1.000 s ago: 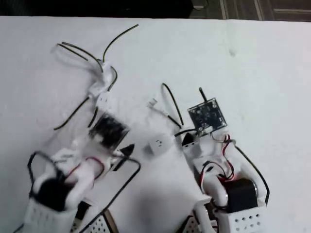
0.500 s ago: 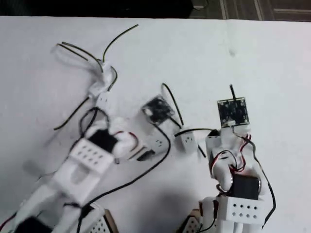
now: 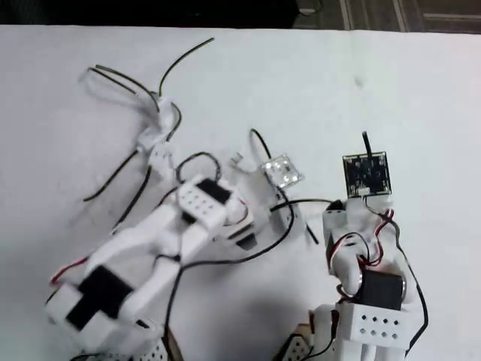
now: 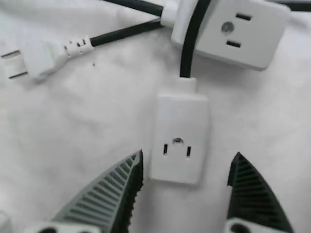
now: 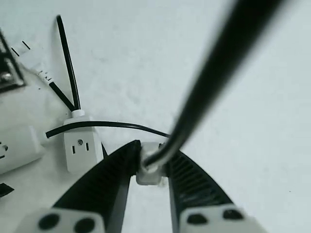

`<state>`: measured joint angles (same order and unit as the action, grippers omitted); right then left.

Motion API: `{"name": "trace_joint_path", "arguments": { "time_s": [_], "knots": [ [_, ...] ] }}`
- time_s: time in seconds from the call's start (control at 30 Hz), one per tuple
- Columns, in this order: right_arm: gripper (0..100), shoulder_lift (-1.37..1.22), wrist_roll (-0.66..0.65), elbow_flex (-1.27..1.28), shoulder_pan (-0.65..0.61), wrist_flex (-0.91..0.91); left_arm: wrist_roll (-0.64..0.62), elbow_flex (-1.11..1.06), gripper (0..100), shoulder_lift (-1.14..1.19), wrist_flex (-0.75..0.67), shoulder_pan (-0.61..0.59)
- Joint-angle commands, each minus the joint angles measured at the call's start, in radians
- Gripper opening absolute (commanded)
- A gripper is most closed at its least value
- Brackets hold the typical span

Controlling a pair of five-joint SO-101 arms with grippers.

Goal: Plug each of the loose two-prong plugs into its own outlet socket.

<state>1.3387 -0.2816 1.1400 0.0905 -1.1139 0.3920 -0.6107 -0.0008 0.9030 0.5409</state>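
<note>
My left gripper (image 4: 188,156) is open, its fingers (image 4: 121,189) on either side of a white outlet socket (image 4: 180,141) lying face up on the white table. A second socket (image 4: 238,29) lies beyond it, and a loose two-prong plug (image 4: 29,58) on a black cord rests off to one side. My right gripper (image 5: 151,156) is shut on a white plug (image 5: 148,170) whose black cord (image 5: 214,77) runs up past the camera. One socket (image 5: 80,145) lies just left of it. In the high view the left arm (image 3: 199,207) reaches to the table's middle, beside the right arm (image 3: 361,248).
A tangle of black cords with white plugs and sockets (image 3: 158,143) lies at the back left. The loose plug (image 3: 237,159) sits just behind the left arm. The table's back right is bare, and its far edge (image 3: 240,27) meets a dark floor.
The left arm has swung from the front left across to the middle, over the socket. The right arm shifted to the right with its corded plug, then held still.
</note>
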Motion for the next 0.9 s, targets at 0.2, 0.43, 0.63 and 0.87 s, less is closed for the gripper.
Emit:
{"name": "trace_joint_path", "arguments": {
  "time_s": [0.2, 0.43, 0.63, 0.87],
  "knots": [
    [1.8, 0.01, -0.008, -0.005, 0.008, 0.015, 0.005, 0.39, 20, 0.285, 0.249, -0.022],
    [1.8, 0.01, -0.008, -0.005, 0.008, 0.015, 0.006, 0.422, 2, 0.263, 0.253, -0.081],
    [1.8, 0.01, -0.008, -0.005, 0.008, 0.013, -0.041, 0.328, 2, 0.058, 0.281, -0.104],
    [1.8, 0.01, -0.006, -0.003, 0.008, 0.013, -0.069, 0.233, 2, -0.288, 0.287, -0.234]
  ]
}}
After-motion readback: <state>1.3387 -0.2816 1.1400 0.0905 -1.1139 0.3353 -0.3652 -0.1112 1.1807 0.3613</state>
